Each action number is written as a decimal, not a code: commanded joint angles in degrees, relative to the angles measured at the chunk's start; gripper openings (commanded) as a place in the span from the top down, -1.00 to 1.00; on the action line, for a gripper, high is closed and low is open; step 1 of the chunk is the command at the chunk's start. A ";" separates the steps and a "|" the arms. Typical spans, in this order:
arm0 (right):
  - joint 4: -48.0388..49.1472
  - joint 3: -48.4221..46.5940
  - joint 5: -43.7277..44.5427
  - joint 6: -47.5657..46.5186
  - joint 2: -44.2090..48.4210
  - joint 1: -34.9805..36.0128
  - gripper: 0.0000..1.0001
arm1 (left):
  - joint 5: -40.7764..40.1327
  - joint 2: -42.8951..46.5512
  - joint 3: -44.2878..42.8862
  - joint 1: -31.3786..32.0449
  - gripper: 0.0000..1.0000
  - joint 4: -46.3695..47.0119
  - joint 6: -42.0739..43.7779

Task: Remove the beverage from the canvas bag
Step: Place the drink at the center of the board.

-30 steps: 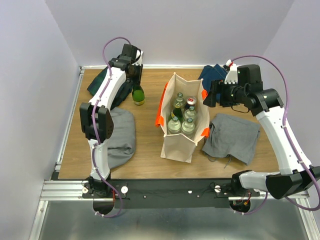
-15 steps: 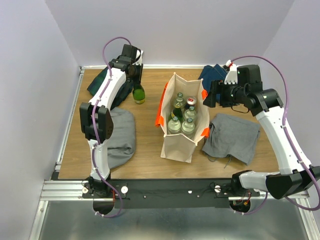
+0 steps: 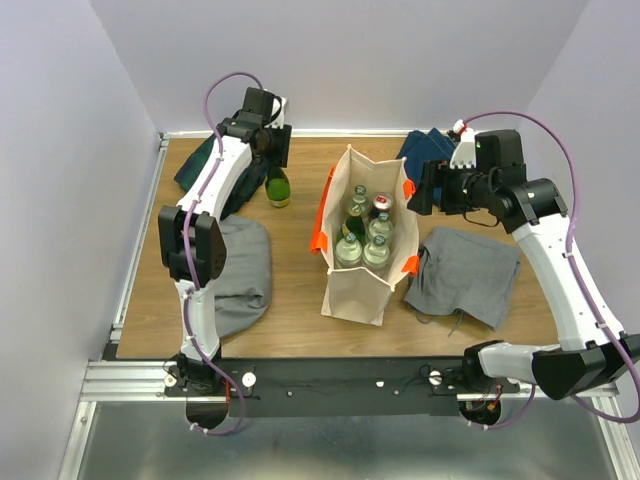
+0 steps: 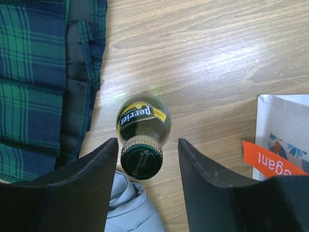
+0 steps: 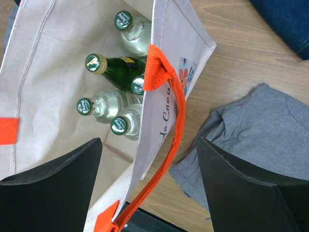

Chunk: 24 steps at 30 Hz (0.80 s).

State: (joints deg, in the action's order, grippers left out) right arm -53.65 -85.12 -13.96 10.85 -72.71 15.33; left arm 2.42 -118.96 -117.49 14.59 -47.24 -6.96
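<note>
One bottle out: a green Perrier bottle [image 4: 144, 123] stands upright on the wooden table [image 4: 217, 48], left of the canvas bag [image 3: 355, 280] and apart from it, near the edge of the plaid cloth [image 4: 34, 82].
My left gripper [image 4: 147, 150]: it hangs straight above that bottle, my fingers parted to either side of the green cap, with a gap showing on both sides. I am gripping nothing.
My right gripper [image 5: 148, 145]: it hovers over the bag's right rim with my fingers spread wide. The bag wall and an orange handle [image 5: 171, 121] run between them, but neither finger presses on either. My hand is empty.
Bag: it stands upright at the middle of the table, mouth open.
Inside the bag: several capped bottles [image 5: 84, 106] stand close together, most of them clear glass, and one green with a gold neck band.
Around the bag: a grey cloth [image 3: 465, 272] lies on the table to its right, and another grey one [image 3: 240, 270] to its left.
</note>
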 commanded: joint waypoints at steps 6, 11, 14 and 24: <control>0.74 0.66 2.44 -0.31 1.25 0.22 -0.76 | -0.74 4.96 1.74 -0.35 -0.54 0.22 0.28; 0.30 -0.22 4.11 -0.13 0.64 0.14 -0.80 | -1.98 9.08 3.15 -0.35 -0.97 -0.83 0.72; -1.10 -1.01 1.76 -0.65 0.11 0.22 -0.81 | -1.98 12.77 2.89 -0.44 -0.97 -2.58 0.46; -5.50 2.77 -7.48 -0.14 5.20 0.31 -0.80 | 1.63 25.17 1.21 4.81 -0.98 -10.85 0.28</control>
State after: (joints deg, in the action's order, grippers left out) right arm -55.96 -83.26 -16.56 10.07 -71.11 15.33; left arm 2.22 -99.09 -114.72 15.03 -52.86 -7.35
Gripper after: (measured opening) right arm 0.901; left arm 0.987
